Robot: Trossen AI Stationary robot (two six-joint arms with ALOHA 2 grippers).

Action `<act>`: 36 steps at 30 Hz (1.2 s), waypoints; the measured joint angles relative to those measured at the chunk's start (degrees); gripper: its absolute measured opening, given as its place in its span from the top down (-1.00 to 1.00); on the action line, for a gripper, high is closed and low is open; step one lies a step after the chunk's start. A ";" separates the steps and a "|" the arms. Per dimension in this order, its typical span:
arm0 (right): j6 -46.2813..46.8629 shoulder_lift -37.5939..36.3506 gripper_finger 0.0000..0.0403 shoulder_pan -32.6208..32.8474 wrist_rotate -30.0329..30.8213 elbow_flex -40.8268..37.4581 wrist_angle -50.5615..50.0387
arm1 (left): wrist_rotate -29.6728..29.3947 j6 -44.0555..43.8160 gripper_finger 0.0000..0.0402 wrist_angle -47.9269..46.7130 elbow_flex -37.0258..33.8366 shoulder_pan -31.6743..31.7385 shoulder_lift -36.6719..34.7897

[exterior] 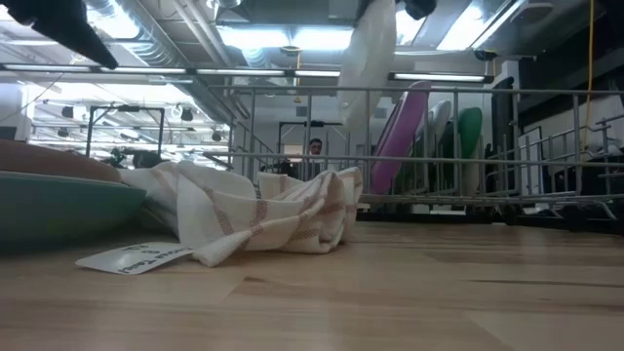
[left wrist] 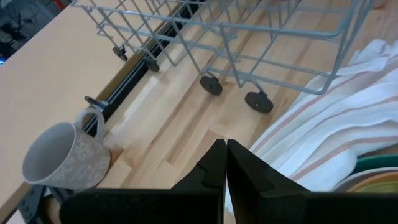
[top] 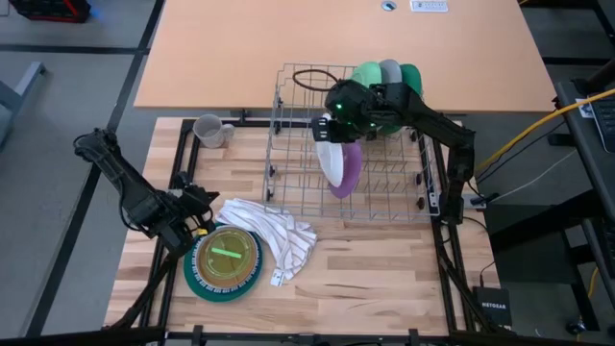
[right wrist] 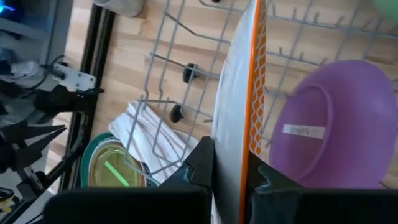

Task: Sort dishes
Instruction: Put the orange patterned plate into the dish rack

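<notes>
My right gripper [top: 327, 133] is over the grey wire rack [top: 288, 183] and is shut on a white plate with an orange rim [right wrist: 239, 74]. This plate also shows at the top of the low view [exterior: 366, 58]. A purple plate [top: 350, 175] stands on edge in the rack beside it. Green [top: 368, 75], grey [top: 389, 71] and teal [top: 411, 77] plates stand at the rack's far end, by a thin brown loop [top: 309, 79]. My left gripper [top: 197, 207] is shut and empty, well above the table between the grey mug [top: 209, 131] and the stacked plates [top: 226, 261]. My right gripper pinches the white plate's rim [right wrist: 235, 146] between its two fingers [right wrist: 200, 163], one finger on each face. The fingers come from above, pointing down. The plate hangs upright and edge-on below them, over the rack's tines and next to the purple plate [right wrist: 323, 130].
A white cloth with stripes [top: 274, 231] lies crumpled between the rack and the stacked plates, partly over their rim. The mug [left wrist: 65, 158] stands on the table's far left by the black frame rail. The near right of the wooden table [top: 384, 279] is bare.
</notes>
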 joint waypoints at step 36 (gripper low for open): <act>-0.43 7.75 0.90 0.09 -4.29 0.02 -0.53 | -0.03 -0.05 0.98 0.36 -0.66 0.00 0.00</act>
